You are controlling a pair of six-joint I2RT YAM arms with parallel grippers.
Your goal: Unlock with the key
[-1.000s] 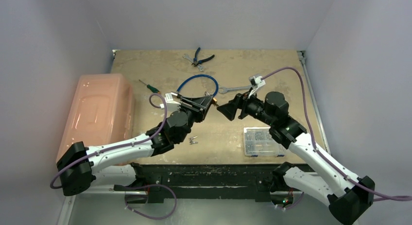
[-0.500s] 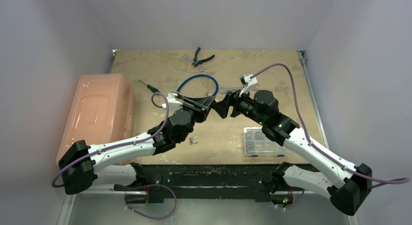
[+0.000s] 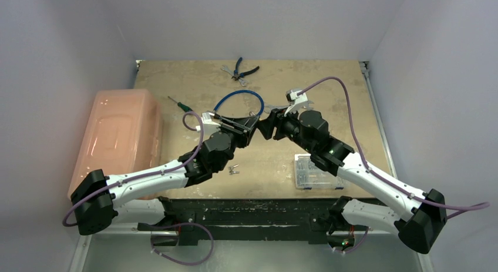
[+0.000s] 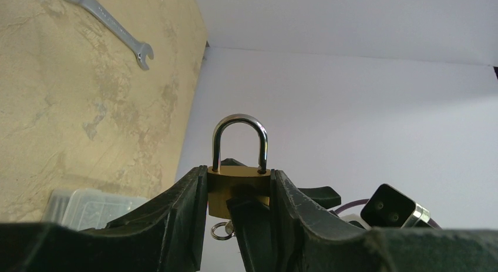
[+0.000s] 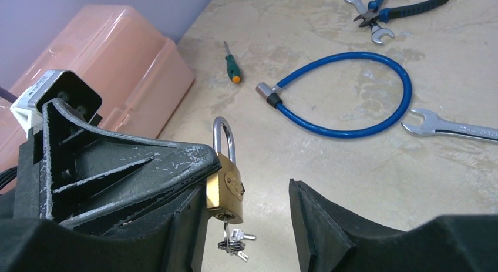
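Note:
My left gripper (image 4: 238, 181) is shut on the body of a small brass padlock (image 4: 237, 192) and holds it in the air, its silver shackle (image 4: 239, 140) closed. In the right wrist view the padlock (image 5: 225, 187) hangs with the tiny silver key (image 5: 225, 228) in its keyhole and a key ring below it. My right gripper (image 5: 244, 195) is open; its jaws stand on either side of the padlock and key without touching them. In the top view the left gripper (image 3: 249, 128) and right gripper (image 3: 265, 124) meet tip to tip above the table's middle.
A blue cable lock (image 3: 238, 101), a green screwdriver (image 3: 179, 104) and pliers (image 3: 244, 69) lie behind. A silver wrench (image 5: 452, 128) lies to the right. A pink box (image 3: 117, 137) stands at left, a clear parts box (image 3: 314, 169) at front right, and spare keys (image 3: 234, 170) near the front.
My right gripper has moved left to the padlock and now straddles it. The left gripper holds the padlock almost still.

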